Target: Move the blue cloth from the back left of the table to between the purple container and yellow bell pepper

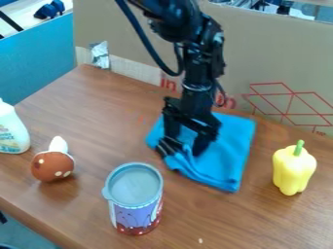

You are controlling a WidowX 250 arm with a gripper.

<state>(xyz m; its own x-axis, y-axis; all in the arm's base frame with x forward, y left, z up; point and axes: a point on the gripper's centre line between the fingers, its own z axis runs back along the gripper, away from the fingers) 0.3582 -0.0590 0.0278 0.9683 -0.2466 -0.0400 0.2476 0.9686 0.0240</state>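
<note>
The black gripper (pixel 187 147) hangs down over the blue cloth (pixel 228 160), its fingers apart and their tips low at the cloth's left front part. Blue fabric shows between the fingers and bunches up in folds just in front of them. The rest of the cloth spreads fairly flat to the right and behind. Whether the tips press on the cloth cannot be told.
A lidded cup (pixel 135 199) stands in front of the cloth, a yellow pepper (pixel 294 168) to its right. Leftward are a brown and white toy (pixel 53 163) and a white bottle (pixel 11 130). Cardboard (pixel 273 58) walls the table's (pixel 98 112) back.
</note>
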